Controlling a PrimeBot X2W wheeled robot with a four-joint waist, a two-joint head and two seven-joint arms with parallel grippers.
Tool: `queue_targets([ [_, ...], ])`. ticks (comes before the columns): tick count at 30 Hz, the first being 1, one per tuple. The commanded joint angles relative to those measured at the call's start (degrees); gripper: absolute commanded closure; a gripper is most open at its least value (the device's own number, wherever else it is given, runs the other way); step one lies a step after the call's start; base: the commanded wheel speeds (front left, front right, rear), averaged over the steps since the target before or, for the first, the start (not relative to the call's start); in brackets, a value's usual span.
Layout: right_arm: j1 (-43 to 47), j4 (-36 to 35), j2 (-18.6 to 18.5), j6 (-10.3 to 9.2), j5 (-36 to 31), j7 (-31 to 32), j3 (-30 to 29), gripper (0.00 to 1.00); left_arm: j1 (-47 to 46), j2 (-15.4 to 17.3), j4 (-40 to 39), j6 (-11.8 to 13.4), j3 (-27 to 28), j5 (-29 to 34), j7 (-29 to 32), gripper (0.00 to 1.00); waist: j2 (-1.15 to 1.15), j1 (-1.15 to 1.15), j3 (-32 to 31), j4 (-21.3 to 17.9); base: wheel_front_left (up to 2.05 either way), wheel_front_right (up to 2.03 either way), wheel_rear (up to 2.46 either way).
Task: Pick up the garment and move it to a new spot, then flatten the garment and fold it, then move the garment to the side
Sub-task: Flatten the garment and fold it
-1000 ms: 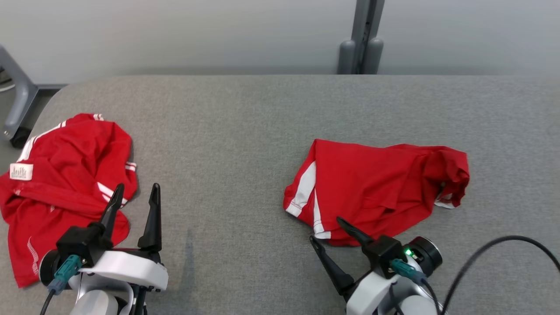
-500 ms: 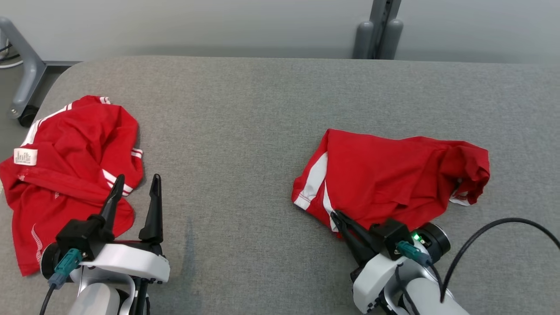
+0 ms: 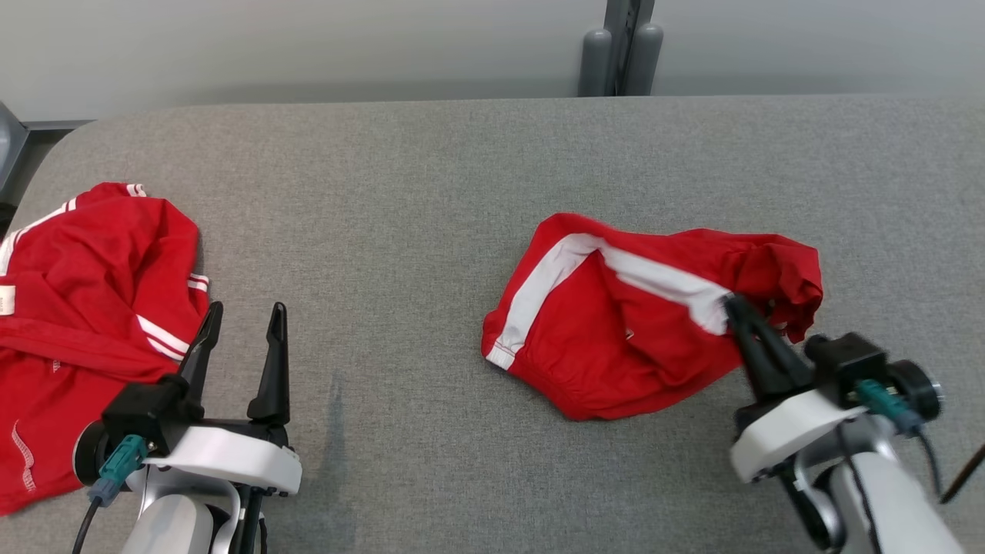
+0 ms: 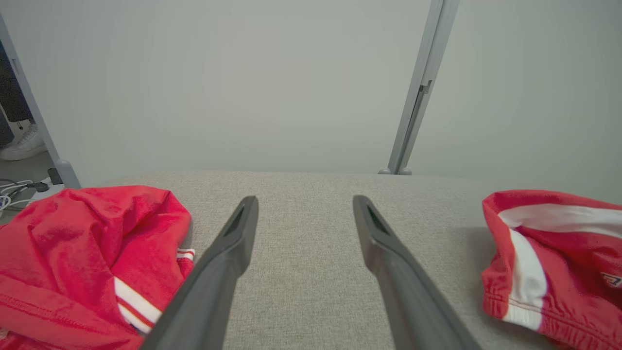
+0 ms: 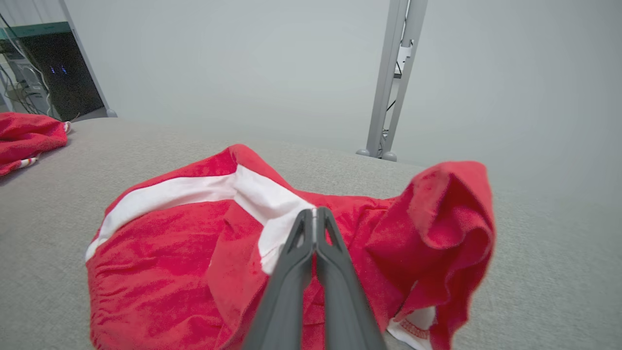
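Right gripper (image 3: 731, 308) clamped on crumpled white-striped red fabric garment (image 3: 616, 346), frame centre-right; left gripper (image 3: 246, 312) spread wide, empty, lower left.

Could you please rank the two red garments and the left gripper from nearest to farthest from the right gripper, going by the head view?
1. The right-hand red garment: pinched in the shut right gripper, on the right half of the table.
2. The left gripper: open, across at lower left.
3. The left-hand red garment: mostly beyond that gripper, at the left edge.
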Motion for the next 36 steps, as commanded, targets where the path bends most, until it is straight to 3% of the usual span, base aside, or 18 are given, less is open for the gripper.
queue_targets([
  [1,0.46,-0.67,-0.71,0.01,-0.78,0.52,-3.35,1.0,-1.32,0.15,-0.13,-0.34,0.23,0.49,-0.1,0.0,0.0,0.0,0.5,-0.15,0.0,0.0,0.0],
  [10,-3.84,1.42,-2.12,0.01,-1.68,-0.18,-12.16,1.0,-3.39,-0.28,-0.41,-1.11,-0.21,1.22,-0.1,0.0,0.0,0.0,3.61,0.16,0.0,0.0,0.0],
  [21,-12.56,15.67,-4.2,0.01,1.47,-2.99,-15.69,1.0,-6.2,-1.54,0.22,-2.51,-0.97,2.4,-0.1,0.0,0.0,0.0,7.19,1.34,0.0,0.0,0.0],
  [22,-12.95,16.44,-4.28,0.01,1.55,-3.42,-15.52,0.69,-6.2,-1.6,0.33,-2.64,-0.91,2.54,-0.1,0.0,0.0,0.0,7.22,1.3,0.0,0.0,0.0],
  [23,-13.15,17.29,-4.17,0.01,1.93,-3.76,-15.25,0.0,-6.17,-1.67,0.43,-2.66,-0.81,2.65,-0.1,0.0,0.0,0.0,7.15,1.23,0.0,0.0,0.0],
  [28,-12.0,17.96,-3.25,0.01,3.66,-5.15,-14.43,0.0,-5.55,-1.94,0.91,-2.91,-0.32,2.98,-0.1,0.0,0.0,0.0,6.03,0.63,0.0,0.0,0.0],
  [36,-6.11,9.83,-0.89,0.01,4.3,-5.72,-13.91,0.0,-3.23,-2.12,0.92,-2.88,0.86,3.35,-0.1,0.0,0.0,0.0,2.59,-0.92,0.0,0.0,0.0],
])
